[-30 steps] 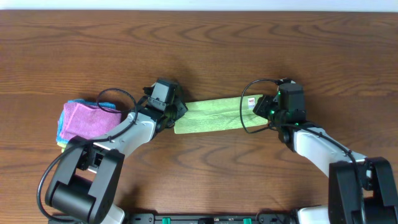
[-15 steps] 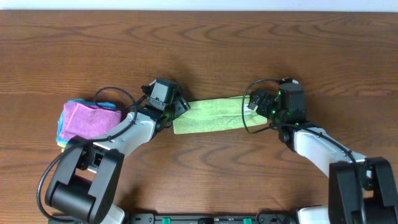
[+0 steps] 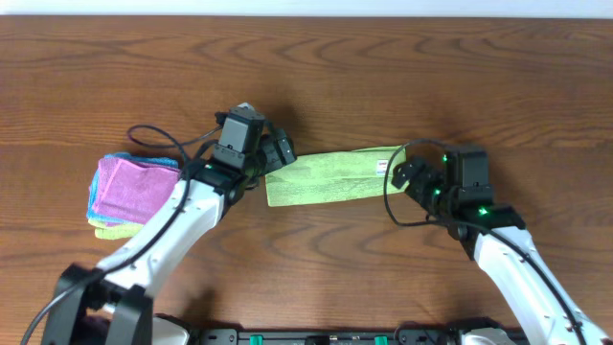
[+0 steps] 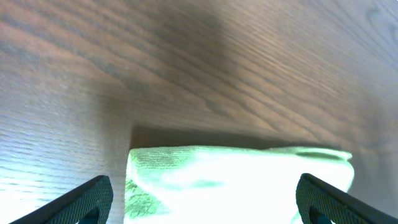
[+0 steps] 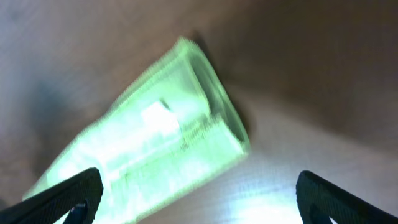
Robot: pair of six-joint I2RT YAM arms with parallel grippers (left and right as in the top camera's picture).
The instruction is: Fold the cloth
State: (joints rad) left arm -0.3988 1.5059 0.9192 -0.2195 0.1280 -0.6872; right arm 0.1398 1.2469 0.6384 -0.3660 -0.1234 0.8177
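The table is dark wood with a plain grain, smooth with a soft sheen. The cloth is lime-green fabric, nappy and matt, and its small tag is a smoother white. The pink cloth looks coarser-woven. The left gripper and right gripper are matt black plastic, and the arm shells are glossy white

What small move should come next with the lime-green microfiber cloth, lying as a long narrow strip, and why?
Probably the right gripper should close on the tagged short end of the lime-green microfiber cloth. It lies on the wooden table as a long strip, with the left gripper and the right both open at its ends, so an end-to-end fold seems due.
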